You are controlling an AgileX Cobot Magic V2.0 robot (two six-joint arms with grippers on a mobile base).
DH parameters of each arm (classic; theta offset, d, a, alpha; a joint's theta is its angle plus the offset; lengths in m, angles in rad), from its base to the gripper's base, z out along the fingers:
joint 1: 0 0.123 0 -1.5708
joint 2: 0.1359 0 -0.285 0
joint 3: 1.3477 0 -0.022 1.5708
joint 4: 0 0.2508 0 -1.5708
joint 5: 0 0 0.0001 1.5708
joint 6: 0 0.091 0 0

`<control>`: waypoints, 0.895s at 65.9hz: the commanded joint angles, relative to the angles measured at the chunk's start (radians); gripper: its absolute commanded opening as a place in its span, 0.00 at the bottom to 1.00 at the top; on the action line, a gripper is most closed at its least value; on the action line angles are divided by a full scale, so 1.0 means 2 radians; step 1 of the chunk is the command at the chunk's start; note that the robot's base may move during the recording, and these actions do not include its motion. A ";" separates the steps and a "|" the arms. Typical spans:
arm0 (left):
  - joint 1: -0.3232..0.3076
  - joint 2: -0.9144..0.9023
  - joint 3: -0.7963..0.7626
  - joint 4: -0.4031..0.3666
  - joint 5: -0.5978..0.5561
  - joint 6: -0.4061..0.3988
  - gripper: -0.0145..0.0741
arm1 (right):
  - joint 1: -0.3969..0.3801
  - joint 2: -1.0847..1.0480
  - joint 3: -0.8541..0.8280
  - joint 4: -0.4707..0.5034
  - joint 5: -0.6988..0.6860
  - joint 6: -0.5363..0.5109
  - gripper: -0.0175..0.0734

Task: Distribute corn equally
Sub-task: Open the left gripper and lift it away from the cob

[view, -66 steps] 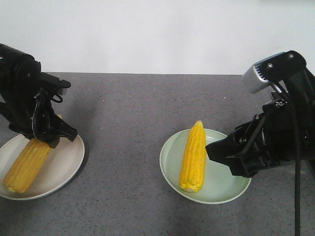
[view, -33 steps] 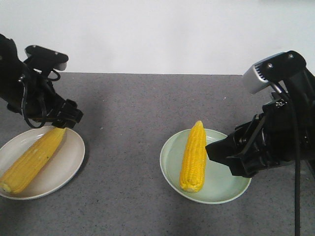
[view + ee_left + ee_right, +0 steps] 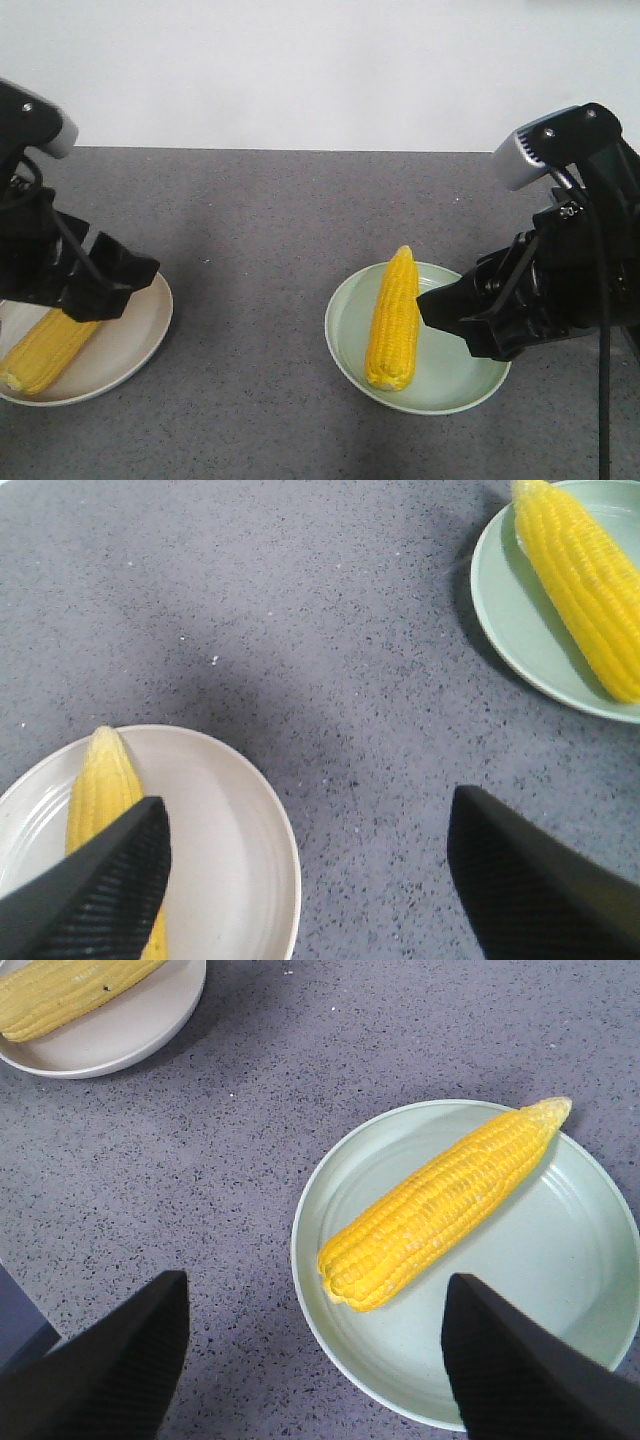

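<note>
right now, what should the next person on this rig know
Left gripper: open, empty, above the near edge of the white plate.
Right gripper: open, empty, beside the green plate.
Corn: one cob lies on the white plate, one cob on the green plate.
Done: one cob per plate, so the split looks equal.
Left: no loose cobs in view; probably just retract both arms.

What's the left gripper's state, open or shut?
Open. In the left wrist view the left gripper has its fingers spread wide with bare table between them; the cob lies free on the white plate.
</note>
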 commanded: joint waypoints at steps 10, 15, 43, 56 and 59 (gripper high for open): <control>-0.003 -0.056 0.047 -0.014 -0.083 0.006 0.77 | 0.000 -0.008 -0.012 0.009 -0.024 -0.004 0.74; -0.003 -0.061 0.059 -0.020 -0.099 0.007 0.73 | 0.000 -0.008 -0.012 0.009 -0.024 -0.004 0.68; -0.003 -0.062 0.073 -0.019 -0.116 0.007 0.20 | 0.000 -0.008 -0.012 0.009 -0.023 -0.004 0.17; -0.003 -0.062 0.073 -0.018 -0.123 0.007 0.15 | 0.000 -0.008 -0.012 0.009 -0.023 -0.004 0.18; -0.003 -0.062 0.073 -0.018 -0.123 0.007 0.15 | 0.000 -0.008 -0.012 0.009 -0.023 -0.004 0.18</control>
